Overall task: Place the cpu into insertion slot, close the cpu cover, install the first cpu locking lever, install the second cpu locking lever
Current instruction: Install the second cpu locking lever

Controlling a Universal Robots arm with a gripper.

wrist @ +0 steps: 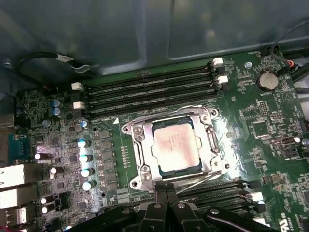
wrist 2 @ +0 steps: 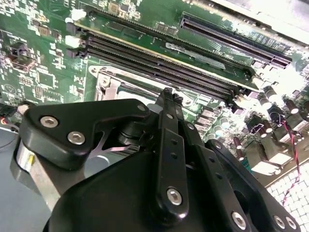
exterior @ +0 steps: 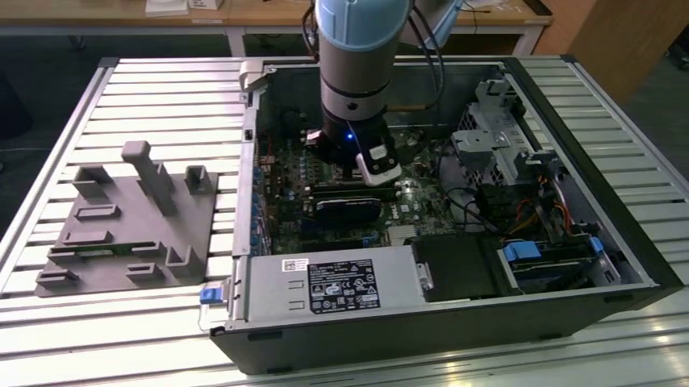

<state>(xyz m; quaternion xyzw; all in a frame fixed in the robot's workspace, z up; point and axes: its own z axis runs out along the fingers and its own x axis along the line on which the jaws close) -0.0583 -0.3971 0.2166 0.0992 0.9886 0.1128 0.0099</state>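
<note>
Cpu (wrist: 175, 146) sitting in insertion slot (wrist: 140, 166), cpu cover (wrist: 208, 145) lying closed. Gripper (wrist: 164, 187) hovering shut, gripping nothing. Risk: fingertips slipping off thin locking lever (wrist: 203, 180), gouging motherboard (wrist: 270, 130).

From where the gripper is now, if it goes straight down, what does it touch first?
Probably the cpu cover, at its near edge, closed over the cpu. The gripper hangs just beside it; depth is unclear.

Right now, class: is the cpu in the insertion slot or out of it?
In. In the first wrist view the cpu lies flat in the insertion slot, with the cpu cover framing it.
</note>
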